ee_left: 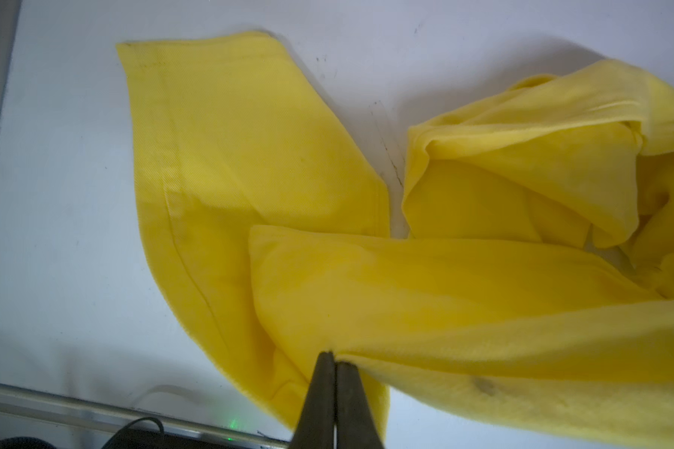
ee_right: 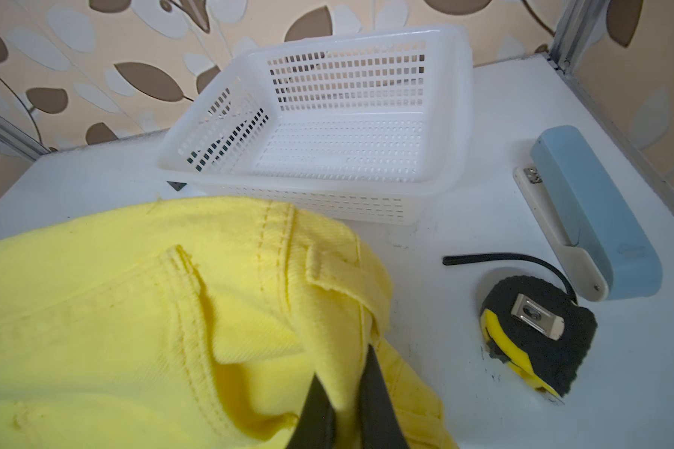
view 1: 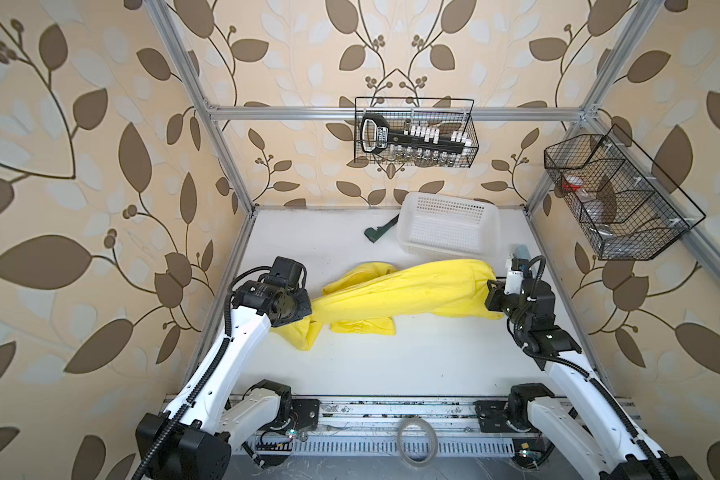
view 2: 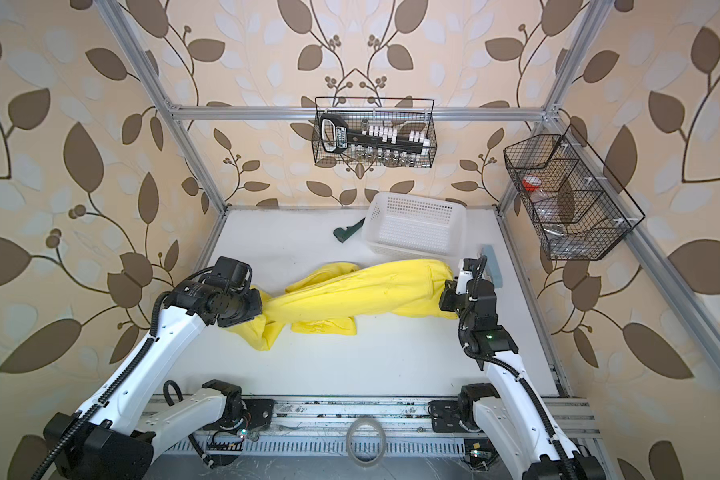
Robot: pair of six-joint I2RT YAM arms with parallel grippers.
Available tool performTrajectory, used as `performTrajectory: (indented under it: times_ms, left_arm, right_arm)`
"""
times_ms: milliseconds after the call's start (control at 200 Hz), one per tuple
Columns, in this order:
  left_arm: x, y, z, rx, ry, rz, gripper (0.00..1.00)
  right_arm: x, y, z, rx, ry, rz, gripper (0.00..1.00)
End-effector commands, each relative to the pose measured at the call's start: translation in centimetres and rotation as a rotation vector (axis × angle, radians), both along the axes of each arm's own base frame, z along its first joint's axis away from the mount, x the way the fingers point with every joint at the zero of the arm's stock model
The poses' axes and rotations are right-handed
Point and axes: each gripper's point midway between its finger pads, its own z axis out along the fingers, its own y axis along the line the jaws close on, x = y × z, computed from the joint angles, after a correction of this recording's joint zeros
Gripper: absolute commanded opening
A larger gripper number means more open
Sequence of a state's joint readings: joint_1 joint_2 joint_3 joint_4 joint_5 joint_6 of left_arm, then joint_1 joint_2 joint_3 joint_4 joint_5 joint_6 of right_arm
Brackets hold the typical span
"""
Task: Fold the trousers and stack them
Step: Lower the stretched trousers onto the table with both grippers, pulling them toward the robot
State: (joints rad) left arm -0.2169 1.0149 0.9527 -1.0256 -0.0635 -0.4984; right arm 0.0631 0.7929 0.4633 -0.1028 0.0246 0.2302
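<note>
Two ends are clamped: a leg by the left gripper (ee_left: 334,363), the waist by the right gripper (ee_right: 343,363); the trousers (view 1: 412,291), stretched just beside the basket (view 1: 445,198), should be pulled evenly until untwisted

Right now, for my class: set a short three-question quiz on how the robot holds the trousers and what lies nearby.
1. True or false: the left pincer and right pincer are both shut on the yellow trousers.
2. The right pincer grips which part? A) a leg hem B) the waist end C) the knee
3. Name the black-and-yellow tool beside the blue stapler.
Key: 1 true; 2 B; 3 tape measure.
</note>
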Motion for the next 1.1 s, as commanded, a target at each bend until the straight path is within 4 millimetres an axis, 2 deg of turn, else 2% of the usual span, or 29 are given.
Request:
performTrajectory:
  times_ms: [0, 65, 180, 260, 340, 365, 430, 525, 630, 715, 780, 855, 915, 1055, 1095]
  left_arm:
    - [-1.0, -0.7, -0.4, -0.064, -0.006, 0.049, 0.0]
    - [-1.6, -2.0, -1.6, -0.104, 0.018, 0.031, 0.0]
    - [-2.8, -2.9, -3.2, -0.083, 0.061, -0.009, 0.0]
    - [-3.0, -3.2, -3.2, -0.072, 0.052, -0.03, 0.0]
    - [-3.3, -3.3, -3.2, -0.069, 0.063, -0.03, 0.0]
    - [-3.4, -3.3, -3.4, -0.069, 0.071, -0.028, 0.0]
    - [-3.5, -3.4, -3.7, -0.064, 0.076, -0.018, 0.0]
    - [-3.8, -3.1, -3.8, -0.054, 0.077, 0.006, 0.0]
    - [-4.1, -2.6, -4.1, -0.047, 0.073, 0.051, 0.01]
    - [-4.5, -2.2, -4.5, -0.044, 0.075, 0.086, 0.04]
    - [-4.6, -2.3, -5.0, -0.055, 0.084, 0.095, 0.07]
    - [-4.9, -2.3, -5.6, -0.054, 0.108, 0.105, 0.1]
    - [-5.3, -2.2, -5.8, -0.051, 0.119, 0.119, 0.19]
    - [-5.5, -2.0, -5.0, -0.06, 0.096, 0.119, 0.32]
    - [-5.3, -2.1, -4.4, -0.061, 0.083, 0.111, 0.39]
  right_arm:
    - [-1.0, -2.6, -0.4, -0.098, 0.057, -0.107, 0.1]
    - [-1.4, -3.0, -0.4, -0.113, 0.079, -0.123, 0.21]
    - [-2.5, -4.1, 0.0, -0.117, 0.095, -0.195, 0.25]
    - [-3.4, -4.7, 0.6, -0.082, 0.072, -0.245, 0.35]
    - [-4.1, -4.8, 1.4, -0.038, 0.039, -0.273, 0.4]
    - [-4.3, -4.9, 1.8, -0.029, 0.027, -0.277, 0.45]
    - [-4.9, -5.0, 2.5, -0.014, 0.02, -0.291, 0.66]
    - [-5.8, -4.9, 3.5, 0.012, 0.02, -0.298, 0.69]
    - [-5.8, -3.5, 5.1, 0.094, -0.018, -0.241, 0.72]
    - [-5.0, -1.8, 5.6, 0.194, 0.012, -0.19, 0.78]
    - [-4.3, -0.4, 5.2, 0.253, 0.08, -0.176, 0.81]
    - [-3.6, 0.5, 4.9, 0.22, 0.14, -0.214, 0.82]
    - [-3.1, 1.6, 4.8, 0.188, 0.169, -0.241, 0.84]
    - [-1.6, 4.7, 2.8, 0.212, 0.257, -0.288, 0.82]
    - [-1.1, 5.5, 2.0, 0.221, 0.272, -0.302, 0.82]
